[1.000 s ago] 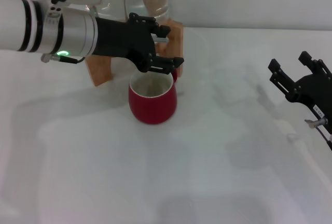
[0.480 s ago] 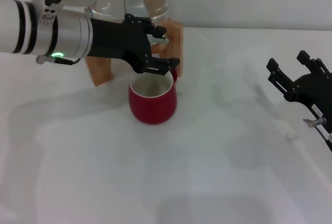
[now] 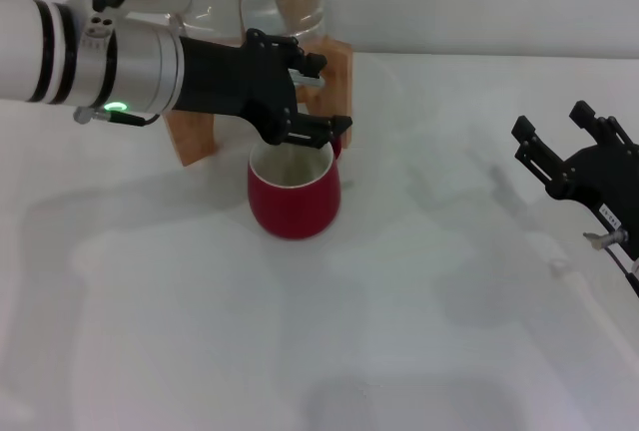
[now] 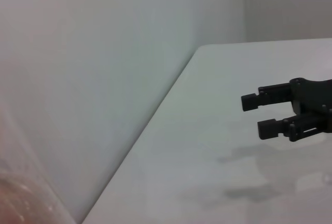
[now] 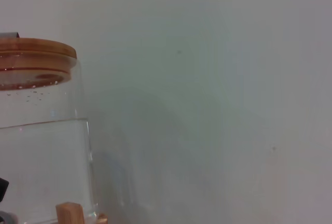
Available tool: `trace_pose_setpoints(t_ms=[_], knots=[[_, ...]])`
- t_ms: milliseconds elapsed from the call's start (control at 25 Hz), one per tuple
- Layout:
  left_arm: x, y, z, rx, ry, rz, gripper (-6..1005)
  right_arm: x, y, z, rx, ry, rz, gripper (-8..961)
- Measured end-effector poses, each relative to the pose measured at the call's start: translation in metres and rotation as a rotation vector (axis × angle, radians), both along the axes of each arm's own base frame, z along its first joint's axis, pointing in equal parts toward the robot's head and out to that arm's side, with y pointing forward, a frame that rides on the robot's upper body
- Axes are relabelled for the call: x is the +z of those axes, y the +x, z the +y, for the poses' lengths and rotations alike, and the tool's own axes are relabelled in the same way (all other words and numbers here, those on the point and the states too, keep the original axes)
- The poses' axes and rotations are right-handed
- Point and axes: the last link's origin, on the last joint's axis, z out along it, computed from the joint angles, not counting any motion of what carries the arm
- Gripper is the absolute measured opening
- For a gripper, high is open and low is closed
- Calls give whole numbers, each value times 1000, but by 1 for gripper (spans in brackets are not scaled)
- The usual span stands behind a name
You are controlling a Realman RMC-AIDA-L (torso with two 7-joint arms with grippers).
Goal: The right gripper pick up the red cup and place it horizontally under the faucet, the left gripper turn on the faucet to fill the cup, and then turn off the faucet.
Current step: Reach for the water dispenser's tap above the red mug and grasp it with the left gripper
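Standing on a white table point(image 3: 419, 331): one glass water jar point(image 5: 41, 146) on a wooden stand point(image 3: 334, 67). One left gripper point(image 3: 318, 102), jaws parted around the faucet point(image 3: 312, 80), directly above one red cup point(image 3: 294, 192), upright beneath it. One right gripper point(image 3: 569, 142), well apart at the right, fingers spread, holding nothing.

red cup point(image 3: 294, 207), cream inside, black left gripper point(image 3: 318, 92)

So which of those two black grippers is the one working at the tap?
The left gripper, on the arm with the green light: it reaches over the red cup at the faucet. The right gripper hangs apart over bare table, open.
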Motion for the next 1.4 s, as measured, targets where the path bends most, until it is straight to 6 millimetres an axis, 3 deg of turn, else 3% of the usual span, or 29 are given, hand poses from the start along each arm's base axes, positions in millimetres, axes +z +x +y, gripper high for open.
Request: trace_pose_setpoints(t_ms=[1400], knots=[[6,2,-8,9,-37,17,757,0,-1,0,6,-1,1,807]])
